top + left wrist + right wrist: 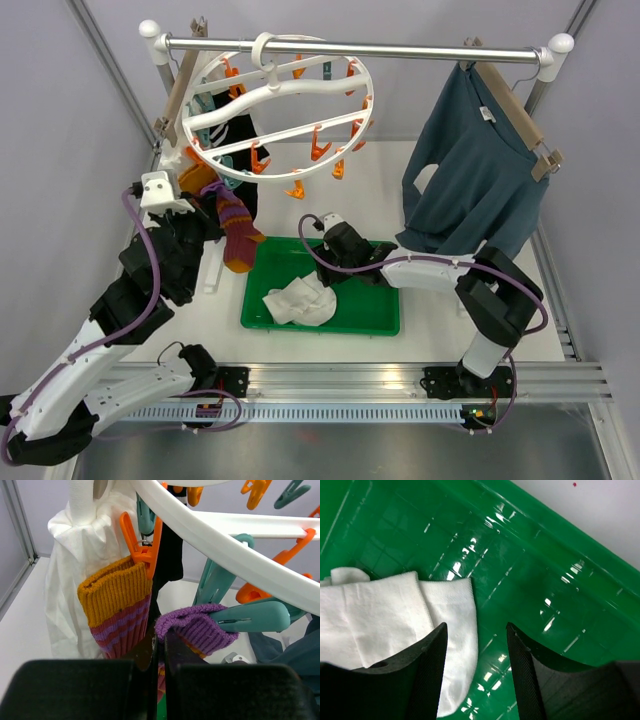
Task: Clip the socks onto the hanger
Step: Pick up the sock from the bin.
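Observation:
The white ring hanger (290, 93) hangs from the rail, with orange and teal clips. In the left wrist view its ring (210, 540) crosses overhead. An orange clip (142, 550) holds an orange-cuffed maroon sock (117, 605). A teal clip (250, 617) grips the purple cuff of a second sock (195, 625), which hangs at the hanger's lower left (237, 235). My left gripper (161, 637) is shut on this sock just under its cuff (215, 215). My right gripper (476, 626) is open and empty over white socks (380, 610) in the green tray (520, 555).
A teal-blue shirt (480, 170) on a wooden hanger hangs at the right of the metal rail (400, 48). A white sheer garment (90, 545) hangs at the far left. Black socks (240, 135) are clipped on the hanger. The white socks (303, 300) lie in the tray's left part (370, 310).

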`<state>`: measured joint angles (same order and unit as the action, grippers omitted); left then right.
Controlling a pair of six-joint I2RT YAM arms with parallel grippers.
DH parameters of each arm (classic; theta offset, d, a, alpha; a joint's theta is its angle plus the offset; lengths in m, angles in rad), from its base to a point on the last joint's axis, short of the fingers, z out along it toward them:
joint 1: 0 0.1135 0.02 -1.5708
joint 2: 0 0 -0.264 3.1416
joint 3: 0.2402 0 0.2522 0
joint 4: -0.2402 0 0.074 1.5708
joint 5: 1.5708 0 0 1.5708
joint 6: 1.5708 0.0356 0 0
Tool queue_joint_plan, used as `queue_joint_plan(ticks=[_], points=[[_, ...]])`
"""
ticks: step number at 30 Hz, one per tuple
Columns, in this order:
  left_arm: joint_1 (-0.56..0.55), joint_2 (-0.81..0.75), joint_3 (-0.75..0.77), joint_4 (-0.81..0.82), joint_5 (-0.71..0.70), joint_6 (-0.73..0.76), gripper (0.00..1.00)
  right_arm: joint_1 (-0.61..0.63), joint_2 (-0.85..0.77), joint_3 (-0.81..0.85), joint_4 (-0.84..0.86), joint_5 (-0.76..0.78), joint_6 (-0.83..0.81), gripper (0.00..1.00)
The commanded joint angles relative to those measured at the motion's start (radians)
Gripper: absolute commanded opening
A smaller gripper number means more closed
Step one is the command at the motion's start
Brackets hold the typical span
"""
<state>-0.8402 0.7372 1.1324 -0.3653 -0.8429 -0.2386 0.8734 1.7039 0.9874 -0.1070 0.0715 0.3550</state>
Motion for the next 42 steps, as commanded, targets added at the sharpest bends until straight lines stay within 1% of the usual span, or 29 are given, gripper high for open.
queue_joint_plan(ticks=[1, 4, 7, 9, 13, 18, 22, 27, 28, 30, 31, 33, 34, 36, 37, 38, 42], points=[[0.0, -0.009, 0.038, 0.022, 0.036, 0.024, 0.02, 0.006, 0.016, 0.017, 0.098, -0.024, 0.032, 0.57], [0.0, -0.005, 0.036, 0.006, 0.044, -0.013, 0.02, 0.01, 0.026, 0.028, 0.099, -0.018, 0.022, 0.56], [0.0, 0.002, 0.032, -0.015, 0.038, -0.048, 0.02, 0.027, 0.054, 0.049, 0.072, 0.048, 0.015, 0.56], [0.0, -0.002, 0.023, -0.023, 0.038, -0.073, 0.02, 0.035, 0.068, 0.06, 0.055, 0.059, 0.013, 0.56], [0.0, -0.004, -0.003, -0.015, 0.054, -0.105, 0.02, 0.05, 0.08, 0.036, 0.078, 0.067, 0.015, 0.56], [0.0, -0.007, -0.02, -0.018, 0.094, -0.134, 0.02, 0.078, 0.095, 0.019, 0.096, 0.111, 0.025, 0.55], [0.0, -0.019, -0.033, -0.012, 0.105, -0.13, 0.02, 0.096, 0.132, 0.03, 0.096, 0.151, 0.032, 0.47], [0.0, -0.038, -0.031, -0.001, 0.114, -0.099, 0.02, 0.108, 0.172, 0.048, 0.099, 0.169, 0.041, 0.44], [0.0, -0.039, -0.031, 0.002, 0.117, -0.094, 0.02, 0.11, 0.18, 0.05, 0.098, 0.18, 0.041, 0.43], [0.0, -0.047, -0.029, 0.006, 0.128, -0.087, 0.02, 0.111, 0.18, 0.05, 0.098, 0.188, 0.047, 0.35], [0.0, -0.048, -0.028, 0.006, 0.13, -0.085, 0.02, 0.114, 0.175, 0.043, 0.098, 0.198, 0.05, 0.25], [0.0, -0.05, -0.028, 0.012, 0.145, -0.074, 0.02, 0.116, 0.152, 0.037, 0.096, 0.209, 0.056, 0.17], [0.0, -0.05, -0.028, 0.012, 0.148, -0.073, 0.02, 0.118, 0.14, 0.03, 0.092, 0.224, 0.058, 0.09], [0.0, -0.051, -0.028, 0.025, 0.169, -0.067, 0.02, 0.121, 0.088, 0.019, 0.087, 0.255, 0.061, 0.05], [0.0, -0.05, -0.028, 0.028, 0.182, -0.062, 0.02, 0.121, 0.068, 0.008, 0.083, 0.287, 0.062, 0.01], [0.0, -0.05, -0.026, 0.031, 0.2, -0.061, 0.02, 0.122, 0.045, 0.004, 0.078, 0.303, 0.064, 0.0], [0.0, -0.048, -0.028, 0.066, 0.26, -0.042, 0.03, 0.127, -0.111, -0.027, 0.059, 0.393, 0.065, 0.0]])
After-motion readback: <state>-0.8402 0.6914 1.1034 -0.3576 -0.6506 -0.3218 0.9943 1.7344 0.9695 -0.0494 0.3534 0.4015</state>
